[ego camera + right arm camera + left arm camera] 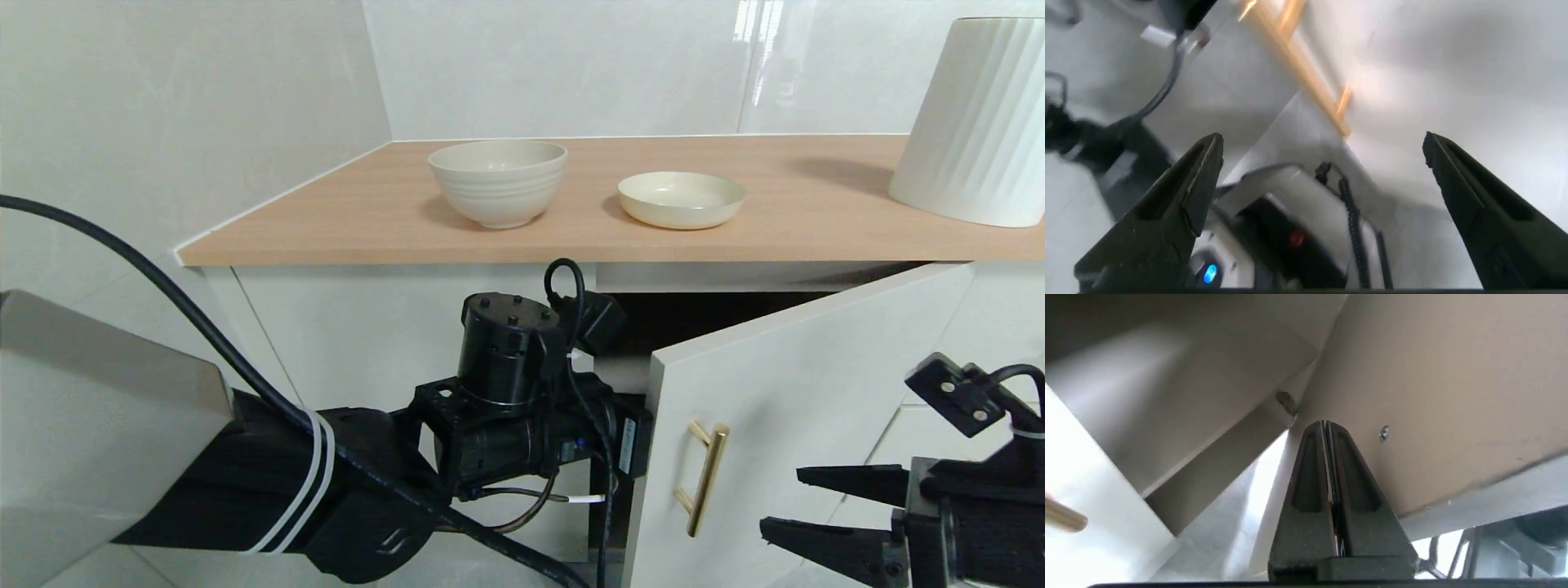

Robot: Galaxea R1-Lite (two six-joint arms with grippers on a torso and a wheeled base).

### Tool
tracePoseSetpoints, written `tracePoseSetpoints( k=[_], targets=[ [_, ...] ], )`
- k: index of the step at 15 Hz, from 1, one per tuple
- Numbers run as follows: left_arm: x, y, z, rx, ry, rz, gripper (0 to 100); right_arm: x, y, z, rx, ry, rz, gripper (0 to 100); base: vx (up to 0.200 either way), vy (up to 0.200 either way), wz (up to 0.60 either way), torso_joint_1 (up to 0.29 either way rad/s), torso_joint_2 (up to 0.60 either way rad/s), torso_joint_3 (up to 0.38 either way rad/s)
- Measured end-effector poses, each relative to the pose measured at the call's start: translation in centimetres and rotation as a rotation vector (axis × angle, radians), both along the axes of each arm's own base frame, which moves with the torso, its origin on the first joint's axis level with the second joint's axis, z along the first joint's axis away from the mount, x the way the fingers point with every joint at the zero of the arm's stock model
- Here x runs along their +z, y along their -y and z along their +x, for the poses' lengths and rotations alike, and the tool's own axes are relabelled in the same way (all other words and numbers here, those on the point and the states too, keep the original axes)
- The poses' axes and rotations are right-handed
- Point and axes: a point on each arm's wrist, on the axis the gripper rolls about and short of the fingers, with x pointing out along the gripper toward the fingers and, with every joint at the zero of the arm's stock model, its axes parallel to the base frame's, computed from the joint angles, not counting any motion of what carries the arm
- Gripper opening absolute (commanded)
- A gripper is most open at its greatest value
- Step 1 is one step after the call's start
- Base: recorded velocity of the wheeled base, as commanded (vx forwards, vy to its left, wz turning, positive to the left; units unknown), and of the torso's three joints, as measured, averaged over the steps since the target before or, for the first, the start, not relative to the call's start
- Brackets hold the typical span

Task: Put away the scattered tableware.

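Tableware stands upright on the wooden countertop (367,220): a ribbed bowl (498,181) and, to its right, a shallow dish (681,198), side by side but apart, both mouths up. Left gripper (1325,431) has its fingers pressed together, gripping nothing, behind the half-open cabinet door (784,367). Right gripper (780,499) hangs low near the door's brass handle (704,477), fingers spread wide, empty.

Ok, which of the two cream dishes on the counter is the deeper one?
The ribbed bowl on the left. It has tall sides, while the dish to its right is low and shallow.
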Motion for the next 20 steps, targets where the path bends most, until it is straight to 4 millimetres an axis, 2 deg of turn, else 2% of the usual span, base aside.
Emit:
tracePoseSetpoints(
  k=[2,5,14,17,20],
  targets=[
    [-0.2,0.2,-0.3,-0.011,-0.005,0.005,0,0.6,0.4,-0.8,0.003,0.025,0.016,100,0.000,0.000,0.00,0.000,0.00,0.000],
    [-0.4,0.2,-0.3,-0.007,-0.005,0.008,0,1.0,0.6,-1.3,0.004,0.046,0.028,100,-0.200,0.000,0.00,0.009,0.00,-0.001],
    [-1.0,1.5,-0.1,-0.024,0.000,0.001,0,1.4,0.8,-1.7,0.006,0.067,0.039,100,0.000,0.000,0.00,0.000,0.00,0.000],
    [-1.1,1.5,0.0,-0.015,-0.011,-0.002,0,2.0,1.1,-2.1,0.003,0.100,0.055,100,-0.200,0.000,0.00,0.009,0.01,-0.001],
    [-1.2,2.0,-0.7,-0.035,-0.034,-0.007,0,2.9,1.4,-2.7,0.002,0.144,0.078,100,0.000,0.000,0.00,0.000,0.00,0.000]
  ],
)
